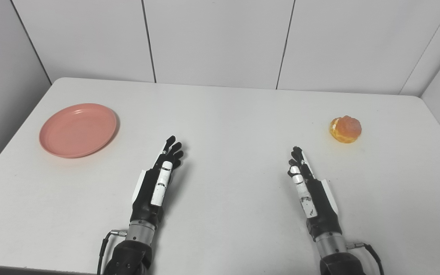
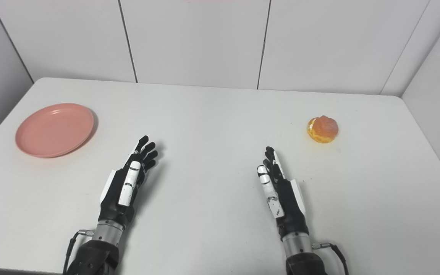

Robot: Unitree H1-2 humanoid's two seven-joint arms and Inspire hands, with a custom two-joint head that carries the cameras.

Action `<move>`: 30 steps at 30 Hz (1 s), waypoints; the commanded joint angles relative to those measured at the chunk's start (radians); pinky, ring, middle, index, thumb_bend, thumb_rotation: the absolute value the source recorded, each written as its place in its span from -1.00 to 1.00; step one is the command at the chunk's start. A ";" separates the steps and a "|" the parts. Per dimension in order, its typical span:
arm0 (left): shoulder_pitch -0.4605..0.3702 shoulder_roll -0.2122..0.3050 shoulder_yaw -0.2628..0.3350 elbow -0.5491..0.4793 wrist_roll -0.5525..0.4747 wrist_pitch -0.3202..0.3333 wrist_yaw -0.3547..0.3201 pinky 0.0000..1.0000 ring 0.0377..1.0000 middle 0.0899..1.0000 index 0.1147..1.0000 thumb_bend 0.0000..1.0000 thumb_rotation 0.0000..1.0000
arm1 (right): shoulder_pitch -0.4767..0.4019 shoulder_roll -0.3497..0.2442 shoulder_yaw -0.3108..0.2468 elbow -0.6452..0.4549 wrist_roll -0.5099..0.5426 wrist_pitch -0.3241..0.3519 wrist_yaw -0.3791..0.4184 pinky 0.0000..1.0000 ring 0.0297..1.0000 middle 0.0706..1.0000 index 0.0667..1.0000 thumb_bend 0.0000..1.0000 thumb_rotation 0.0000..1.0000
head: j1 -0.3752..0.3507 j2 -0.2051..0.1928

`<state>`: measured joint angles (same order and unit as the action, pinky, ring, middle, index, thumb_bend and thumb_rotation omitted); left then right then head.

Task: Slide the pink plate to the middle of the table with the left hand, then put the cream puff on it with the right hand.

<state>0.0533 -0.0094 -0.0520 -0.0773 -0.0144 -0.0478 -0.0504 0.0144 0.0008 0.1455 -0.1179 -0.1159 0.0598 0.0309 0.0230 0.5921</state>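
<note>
Pink plate [image 1: 78, 130] sits at the left of the frame, flat on the white desk [image 1: 227, 114], near the desk's left edge and well apart from everything else. It is empty. Cream puff [image 1: 345, 129] sits at the right of the frame, alone on the desk, about level with the plate. The middle of the desk between them is bare.

Left hand [image 1: 159, 179] is in the lower centre-left, fingers extended and slightly spread, thumb side up, holding nothing. It points up-frame and a little right, not toward the plate, which lies up and to its left, well apart. Right hand [image 1: 307, 183] is in the lower centre-right, likewise stretched out with nothing in it, fingers together and pointing up-frame. The puff lies up and to its right, near but not touching.

Judgement: both hands look parked in a symmetric ready pose, edge-on to the desk. Neither step of the task is done: the plate is not in the middle, the puff is not on it.

Layout seems deliberate: each object is on the side of the hand meant to handle it. The plate's low rim should take a sideways push; the left hand must first swing out to its far side.
</note>
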 commanded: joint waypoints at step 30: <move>0.028 -0.061 -0.057 0.129 0.092 -0.037 0.054 0.81 0.84 0.89 0.86 -0.09 1.00 | -0.010 -0.062 -0.036 0.076 0.035 -0.155 0.027 1.00 0.98 0.96 0.96 -0.52 1.00 | 0.278 -0.150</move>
<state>0.0419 -0.0235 -0.0788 -0.0487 0.0723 -0.0712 -0.0052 0.0121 -0.0446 0.1213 -0.0691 -0.0876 -0.0329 0.0532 0.2930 0.4433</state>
